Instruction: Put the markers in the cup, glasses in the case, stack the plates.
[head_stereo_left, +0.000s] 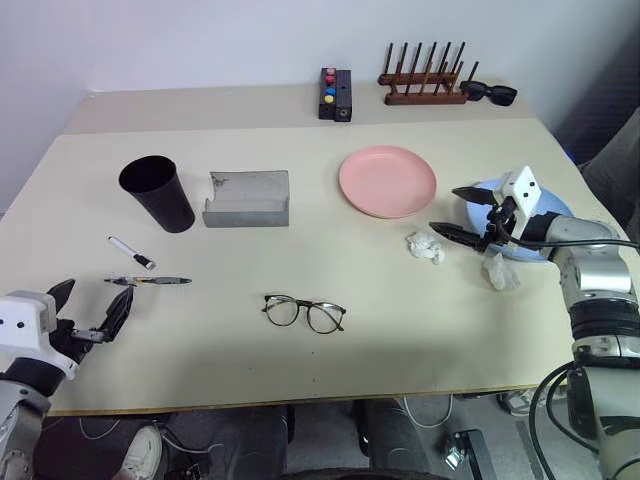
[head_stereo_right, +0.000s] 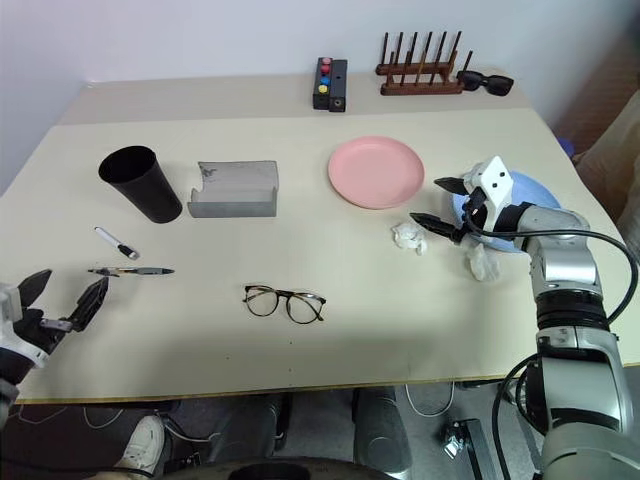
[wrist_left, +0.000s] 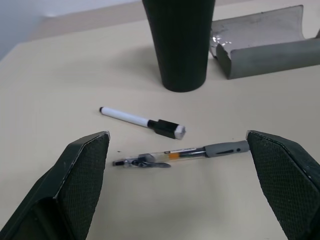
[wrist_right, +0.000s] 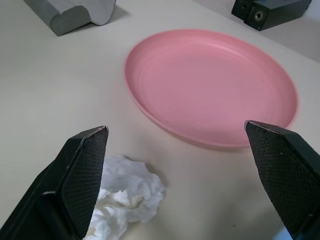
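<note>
Beige and wide, the table top holds everything. Two slim pens lie near its left edge: a white marker with a black cap and a thin clear pen with a grey grip just beside it. Both look light, hard and a bit slippery, so a pinch around the middle seems best. The tall black cup stands near them, upright. The left gripper waits close by with its fingers spread apart, holding nothing. The right gripper is spread wide too, near the round pink plate.
</note>
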